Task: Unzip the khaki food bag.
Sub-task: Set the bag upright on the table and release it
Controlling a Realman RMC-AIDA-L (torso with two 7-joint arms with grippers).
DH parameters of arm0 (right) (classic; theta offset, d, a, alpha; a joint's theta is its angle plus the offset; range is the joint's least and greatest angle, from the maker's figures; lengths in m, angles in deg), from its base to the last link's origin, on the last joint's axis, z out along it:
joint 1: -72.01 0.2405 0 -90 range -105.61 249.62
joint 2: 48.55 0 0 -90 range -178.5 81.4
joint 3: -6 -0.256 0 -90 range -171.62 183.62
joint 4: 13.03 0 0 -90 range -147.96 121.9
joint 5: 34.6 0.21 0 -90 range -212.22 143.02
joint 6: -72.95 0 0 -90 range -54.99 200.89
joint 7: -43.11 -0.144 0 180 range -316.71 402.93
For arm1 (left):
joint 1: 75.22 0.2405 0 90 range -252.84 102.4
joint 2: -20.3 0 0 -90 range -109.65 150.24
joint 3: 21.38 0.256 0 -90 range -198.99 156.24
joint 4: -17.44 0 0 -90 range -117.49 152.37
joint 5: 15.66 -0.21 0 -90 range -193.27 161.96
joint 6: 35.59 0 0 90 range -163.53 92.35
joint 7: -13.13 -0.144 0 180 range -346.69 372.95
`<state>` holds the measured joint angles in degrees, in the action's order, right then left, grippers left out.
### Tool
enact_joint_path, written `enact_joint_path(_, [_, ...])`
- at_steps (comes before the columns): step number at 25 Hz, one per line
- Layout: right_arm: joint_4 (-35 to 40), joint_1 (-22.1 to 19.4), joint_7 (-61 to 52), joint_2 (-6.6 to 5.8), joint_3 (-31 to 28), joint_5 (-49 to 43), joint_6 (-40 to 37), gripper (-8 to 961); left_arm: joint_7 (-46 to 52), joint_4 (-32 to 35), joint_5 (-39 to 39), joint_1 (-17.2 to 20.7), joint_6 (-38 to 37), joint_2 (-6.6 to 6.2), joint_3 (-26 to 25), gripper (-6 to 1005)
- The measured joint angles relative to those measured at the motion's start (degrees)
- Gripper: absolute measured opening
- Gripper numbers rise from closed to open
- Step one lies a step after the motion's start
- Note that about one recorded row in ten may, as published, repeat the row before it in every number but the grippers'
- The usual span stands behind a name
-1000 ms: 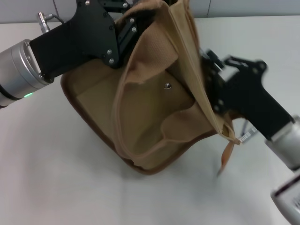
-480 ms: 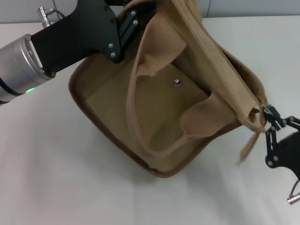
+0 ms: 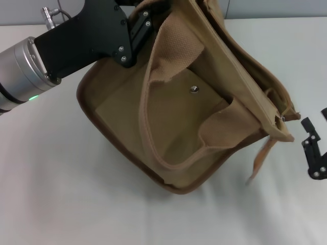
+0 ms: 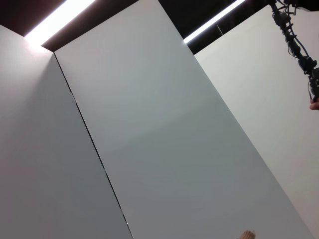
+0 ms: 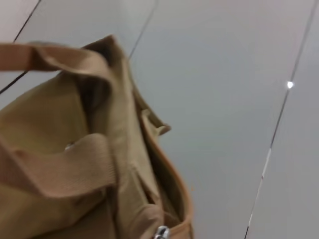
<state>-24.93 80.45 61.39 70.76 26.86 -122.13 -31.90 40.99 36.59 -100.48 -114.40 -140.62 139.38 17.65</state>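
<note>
The khaki food bag (image 3: pixel 168 132) is a tan canvas tote with brown piping, tipped up on the white table with its front pocket and metal snap (image 3: pixel 194 90) facing me. My left gripper (image 3: pixel 137 26) is at the bag's far top end, shut on the fabric and holding it tilted. The zipper runs along the top edge to the near right corner (image 3: pixel 280 118), where a tan pull tab (image 3: pixel 259 159) hangs free. My right gripper (image 3: pixel 316 133) is open at the right edge, apart from the bag. The right wrist view shows the bag (image 5: pixel 60 164) and a silver pull (image 5: pixel 160 231).
The white table (image 3: pixel 66 204) spreads around the bag. Wide strap handles (image 3: pixel 173 51) fold over the bag's front. The left wrist view shows pale panels (image 4: pixel 159 139) and light strips.
My right gripper has drawn to the right along the bag's top, then let go at the corner and moved clear. The pull tab now hangs loose. The left gripper has kept its hold.
</note>
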Motion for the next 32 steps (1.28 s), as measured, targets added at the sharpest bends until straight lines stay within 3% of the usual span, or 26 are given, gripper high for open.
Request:
enact_joint_path(7, [6.5,0.9,-14.9,-0.07,1.1,-1.4,4.4,470,0.0,0.0,0.0,-0.1,-0.2,0.00,0.0,41])
enact_joint_path(18, [5.9,4.8,-16.0,0.21,2.9,-2.1,10.5,702,0.0,-0.1,0.0,-0.1,-0.5,0.00,0.0,42])
enact_joint_path(24, [5.1,9.5,-15.8,0.32,3.1,-1.9,14.8,541,-0.6,-1.2,0.0,-0.1,-0.6,0.00,0.0,41])
enact_joint_path(32, [7.5,9.7,-15.2,0.07,-2.9,-1.5,10.7,291,-2.0,-3.8,0.0,0.6,-0.6,0.06,0.0,41])
